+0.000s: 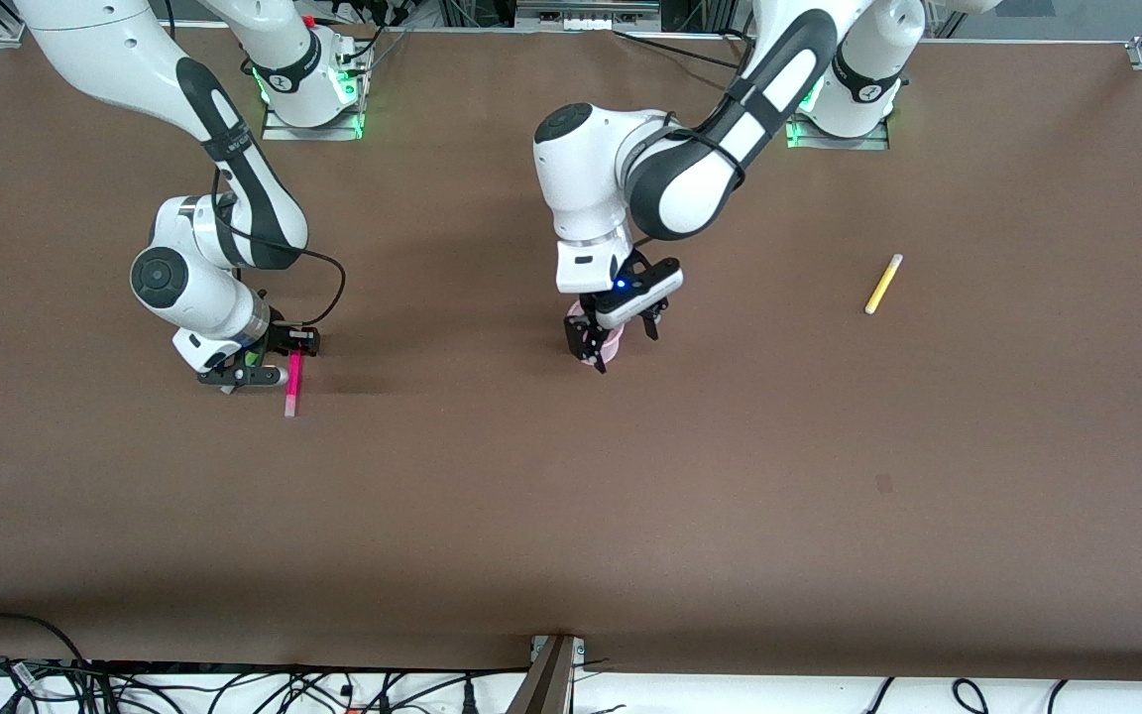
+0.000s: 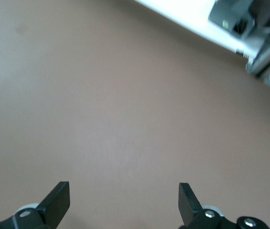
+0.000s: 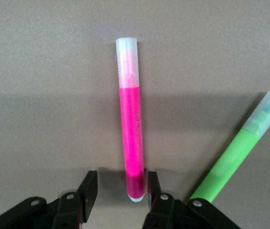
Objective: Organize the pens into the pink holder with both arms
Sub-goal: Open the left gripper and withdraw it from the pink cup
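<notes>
While the right gripper (image 1: 259, 365) sits low at the table (image 1: 571, 496) toward the right arm's end, its fingers (image 3: 88, 188) stand parted around one end of the pink pen (image 1: 292, 384). In the right wrist view the pen's lower end lies in the gap, closer to one finger than to the other; whether either pad touches it cannot be told. The rest of the pen runs straight out from the fingertips, flat on the table, its pale cap at the end away from them. The green pen (image 3: 237, 150) lies just beside one finger, outside the gap, angled away from the pink pen and apart from it; in the front view only a sliver of green shows under the gripper.

Left gripper (image 1: 614, 342): over the holder (image 1: 612, 344) near mid-table. Fingers (image 2: 56, 202) spread wide, nothing between the tips in the left wrist view, only bare table ahead of them. In the front view the pink rim shows between and under the fingers; contact with it cannot be told. What the holder contains is hidden by the gripper.

Yellow pen (image 1: 883, 284): lies flat toward the left arm's end of the table, well apart from both grippers, clear of any finger.

Purple pen: not seen in any view.
</notes>
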{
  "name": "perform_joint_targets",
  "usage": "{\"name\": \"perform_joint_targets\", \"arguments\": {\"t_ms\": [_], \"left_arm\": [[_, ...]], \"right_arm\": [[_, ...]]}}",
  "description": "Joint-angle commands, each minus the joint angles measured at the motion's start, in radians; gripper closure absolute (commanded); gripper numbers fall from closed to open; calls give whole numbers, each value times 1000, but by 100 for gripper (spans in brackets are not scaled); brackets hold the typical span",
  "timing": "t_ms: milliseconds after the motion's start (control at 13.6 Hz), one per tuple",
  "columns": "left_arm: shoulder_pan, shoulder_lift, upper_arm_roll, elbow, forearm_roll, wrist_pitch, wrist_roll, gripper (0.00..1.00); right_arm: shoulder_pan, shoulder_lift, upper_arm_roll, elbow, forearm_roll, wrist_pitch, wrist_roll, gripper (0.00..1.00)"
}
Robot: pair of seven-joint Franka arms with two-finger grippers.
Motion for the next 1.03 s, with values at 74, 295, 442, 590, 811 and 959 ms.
{"name": "perform_joint_targets", "arguments": {"t_ms": [74, 295, 442, 590, 811, 959], "left_arm": [[147, -90, -15, 45, -170, -32, 263, 0], [234, -165, -18, 48, -363, -124, 568, 0], [306, -217, -17, 48, -472, -190, 785, 0], [386, -240, -15, 80, -540, -260, 980, 0], [501, -240, -15, 128, -601, -334, 1236, 0], [573, -256, -18, 128, -621, -375, 1392, 0]], "right_arm": [[-2, 15, -4, 7, 10, 20, -14, 59], [-2, 15, -4, 9, 10, 20, -14, 62], [-4, 18, -5, 9, 10, 20, -14, 65], [-5, 20, -5, 9, 10, 29, -14, 71], [-7, 24, -7, 7, 12, 32, -12, 88], [-7, 24, -5, 7, 12, 32, -12, 100]]}}
